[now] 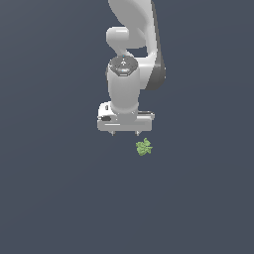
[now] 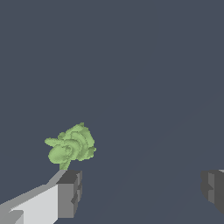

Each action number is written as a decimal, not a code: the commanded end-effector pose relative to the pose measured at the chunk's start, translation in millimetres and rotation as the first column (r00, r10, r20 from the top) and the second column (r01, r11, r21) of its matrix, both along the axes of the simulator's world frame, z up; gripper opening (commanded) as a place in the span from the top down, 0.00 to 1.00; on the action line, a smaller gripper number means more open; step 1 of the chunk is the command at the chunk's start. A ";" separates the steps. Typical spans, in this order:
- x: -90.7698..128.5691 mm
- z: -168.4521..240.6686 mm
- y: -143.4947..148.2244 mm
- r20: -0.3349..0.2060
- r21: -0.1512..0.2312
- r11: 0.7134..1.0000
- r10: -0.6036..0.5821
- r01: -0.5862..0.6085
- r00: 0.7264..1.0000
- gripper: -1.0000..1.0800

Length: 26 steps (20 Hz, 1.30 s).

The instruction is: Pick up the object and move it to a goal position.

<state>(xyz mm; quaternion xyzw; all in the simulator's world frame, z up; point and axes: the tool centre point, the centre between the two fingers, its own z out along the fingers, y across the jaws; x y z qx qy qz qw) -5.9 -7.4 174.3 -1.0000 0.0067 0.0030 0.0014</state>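
Approach step, nothing grasped: the end effector [image 1: 125,133] hangs with fingers spread wide and empty. The object [image 1: 144,147] lies on the dark table [image 1: 49,198], just beyond one fingertip [image 2: 69,192], outside the gap. Next move, in my judgement: shift sideways to straddle it, then descend and close

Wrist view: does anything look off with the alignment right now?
Yes. The small light-green leafy lump lies beside one fingertip rather than in the gap of the open white hand, so closing now would probably miss it.

object [image 1: 144,147] – matt, lumpy | gripper [image 1: 125,133] – smooth white, slight gloss
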 end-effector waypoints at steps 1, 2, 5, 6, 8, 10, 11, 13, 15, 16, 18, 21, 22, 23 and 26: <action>0.0 0.0 0.0 0.000 0.000 1.000 0.000 0.000 1.000 0.04; 0.1 -0.2 -0.4 0.000 -0.001 1.000 -0.001 0.001 1.000 0.04; 0.9 -3.5 -6.8 -0.004 -0.009 1.000 -0.011 0.011 1.000 0.04; 1.3 -5.3 -10.6 -0.006 -0.014 1.000 -0.018 0.018 1.000 0.04; 1.9 -7.8 -17.0 -0.009 -0.022 0.999 -0.030 0.030 1.000 0.04; 2.1 -8.3 -20.0 -0.010 -0.025 0.999 -0.037 0.037 0.999 0.04; 2.1 -8.2 -20.3 -0.010 -0.025 0.999 -0.038 0.038 0.999 0.04; 2.0 -8.4 -18.5 -0.010 -0.024 0.999 -0.033 0.033 0.999 0.04; 2.0 -10.9 -15.0 -0.010 -0.024 1.000 -0.017 0.017 1.000 0.04; 1.9 -12.9 -12.5 -0.010 -0.024 1.000 -0.006 0.006 1.000 0.04; 1.7 -17.9 -5.7 -0.009 -0.024 0.999 0.025 -0.025 1.000 0.04; 0.7 -28.1 8.6 -0.008 -0.022 0.996 0.088 -0.088 0.996 0.04; 0.2 -32.2 14.5 -0.008 -0.021 0.993 0.114 -0.114 0.993 0.04; -0.5 -36.7 20.9 -0.007 -0.020 0.990 0.142 -0.142 0.990 0.04; -3.6 -52.0 43.4 -0.005 -0.016 0.971 0.238 -0.238 0.971 0.04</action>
